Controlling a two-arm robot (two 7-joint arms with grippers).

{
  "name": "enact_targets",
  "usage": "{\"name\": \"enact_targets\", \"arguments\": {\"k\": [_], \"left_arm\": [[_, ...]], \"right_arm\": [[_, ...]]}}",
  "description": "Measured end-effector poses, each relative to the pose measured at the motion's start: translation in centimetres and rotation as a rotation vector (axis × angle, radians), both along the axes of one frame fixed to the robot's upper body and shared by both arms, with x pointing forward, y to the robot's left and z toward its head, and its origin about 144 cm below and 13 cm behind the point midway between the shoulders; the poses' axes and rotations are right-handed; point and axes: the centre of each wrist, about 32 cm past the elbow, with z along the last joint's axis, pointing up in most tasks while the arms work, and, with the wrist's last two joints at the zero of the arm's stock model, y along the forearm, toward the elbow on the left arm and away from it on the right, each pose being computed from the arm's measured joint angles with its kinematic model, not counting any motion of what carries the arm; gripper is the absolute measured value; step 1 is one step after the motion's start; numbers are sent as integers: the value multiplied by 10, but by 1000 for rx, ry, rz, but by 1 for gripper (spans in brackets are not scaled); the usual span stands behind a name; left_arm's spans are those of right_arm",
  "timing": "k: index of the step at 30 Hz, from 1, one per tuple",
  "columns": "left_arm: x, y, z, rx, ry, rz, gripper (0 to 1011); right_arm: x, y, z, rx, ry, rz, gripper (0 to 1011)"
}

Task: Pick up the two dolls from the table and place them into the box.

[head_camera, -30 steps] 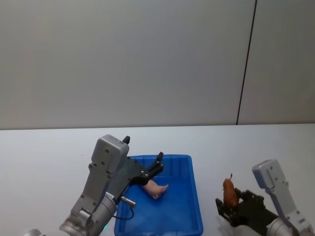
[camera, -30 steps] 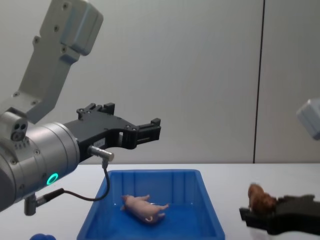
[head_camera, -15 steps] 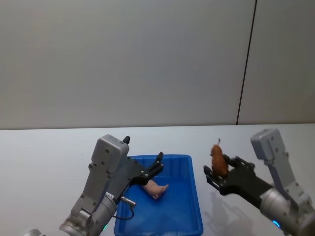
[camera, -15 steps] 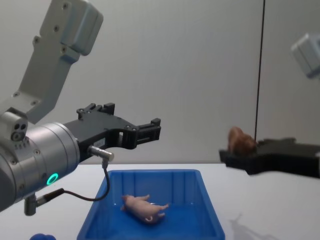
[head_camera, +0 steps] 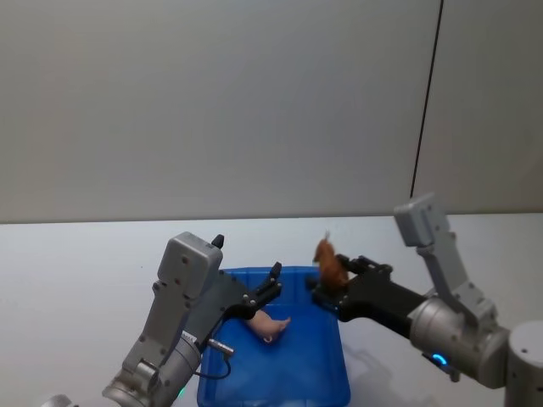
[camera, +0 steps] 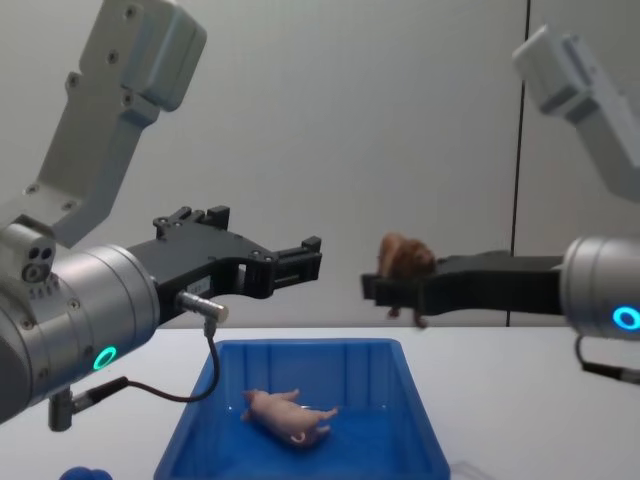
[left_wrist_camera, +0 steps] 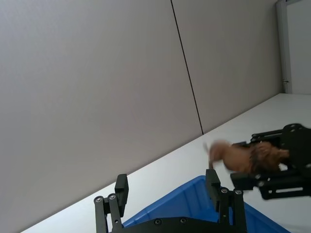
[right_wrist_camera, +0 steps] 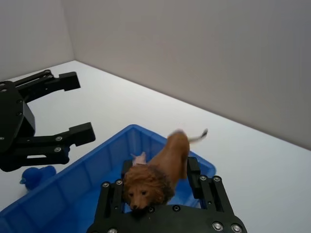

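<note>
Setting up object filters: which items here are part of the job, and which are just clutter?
Job: brown lion doll, gripped by the right gripper over the box rim; pink pig doll lying in the box; left gripper, open, above the box; table.
Lying about: small blue object on the table beside the box.

Lion being carried over the box, pig lying inside

The right gripper [camera: 378, 288] is reaching in from the right and clamping the brown lion [camera: 405, 258] in the air, just above the far right corner of the blue box [camera: 300, 349]. The pink pig [camera: 288, 415] is lying on its side on the box floor. The left gripper [camera: 312, 258] is hovering above the box's left side with its fingers spread and holding nothing. The box is sitting on the white table [camera: 530, 400].
</note>
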Motion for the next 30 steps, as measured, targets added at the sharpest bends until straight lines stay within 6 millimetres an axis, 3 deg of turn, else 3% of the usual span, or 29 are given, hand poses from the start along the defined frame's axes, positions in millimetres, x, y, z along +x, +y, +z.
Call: {"name": "enact_targets", "arguments": {"k": [8,14,22,30], "left_arm": [[0,0,0,0,0,0,1001],[0,0,0,0,0,0,1001],[0,0,0,0,0,0,1001],[0,0,0,0,0,0,1001]], "right_arm": [[10,13,-9,-3,70,52,871],[13,17,-13,-6,87,67,1000],[12,10,-15,-8,79,57,1001],[4,-14,-18,-3,70,1,1001]]}}
